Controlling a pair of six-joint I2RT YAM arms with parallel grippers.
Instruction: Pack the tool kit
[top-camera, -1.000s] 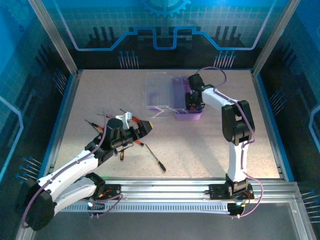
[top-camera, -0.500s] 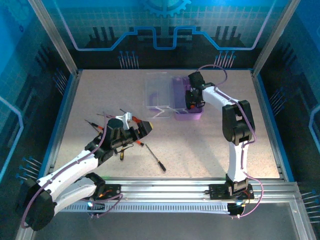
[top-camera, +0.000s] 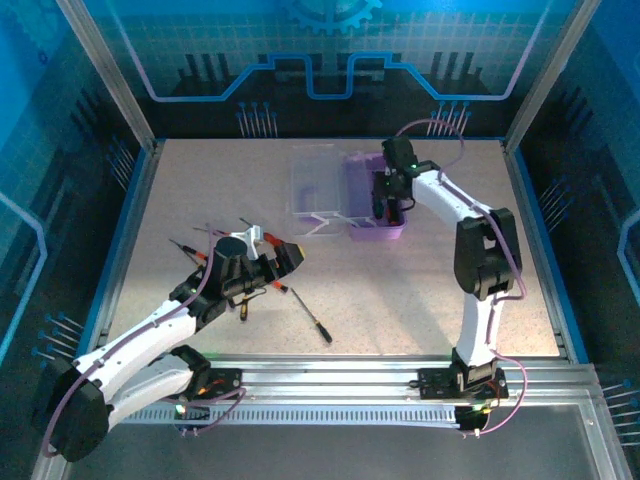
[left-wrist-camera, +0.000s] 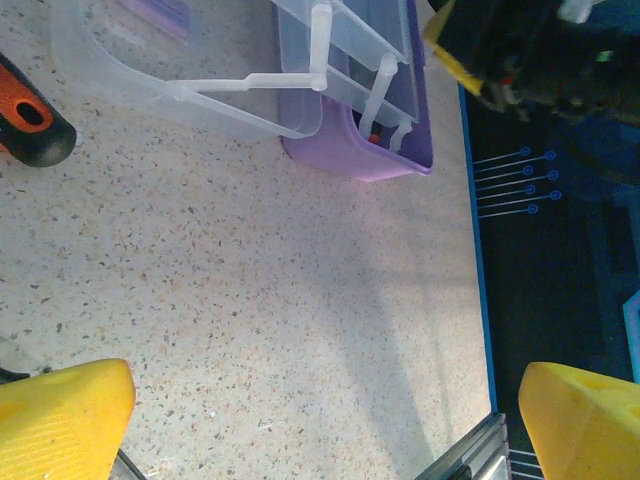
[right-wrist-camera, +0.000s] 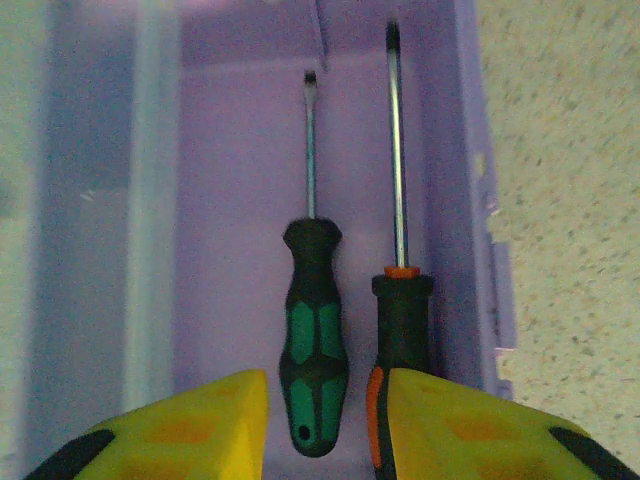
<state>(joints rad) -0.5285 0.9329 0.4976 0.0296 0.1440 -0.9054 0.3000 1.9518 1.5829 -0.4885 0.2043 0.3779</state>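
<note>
Your right claw (right-wrist-camera: 320, 400) is hanging low over the tool kit's purple base (right-wrist-camera: 240, 200), with its fingers standing narrowly apart and gripping nothing. The butt of the green-handled screwdriver (right-wrist-camera: 315, 350) is showing in the gap with daylight on both sides. That driver and an orange-black-handled screwdriver (right-wrist-camera: 400, 310) are lying side by side inside the base, shafts parallel and running along its length. The orange-black one is lying against the wall on the side away from the clear lid (top-camera: 318, 180), which is lying open flat beside the base.

What the coming move is turning on, as I judge it, is where the unpacked drivers are lying. A dark-handled loose screwdriver (top-camera: 312, 320) is sitting on the table (top-camera: 420, 300), well apart from the purple base toward your arm mounts and to the lid's side. Its long axis is running on a diagonal, not in line with the base. A few more orange-black drivers (top-camera: 200, 250) are lying further off the same way.

Your left claw (top-camera: 275, 255) is gaping wide and empty, sitting between those drivers and the base, so it is the nearer arm. You are probably looking at a wrist turn to square the fingers across the shaft, then another to line the driver up with the two already packed.
</note>
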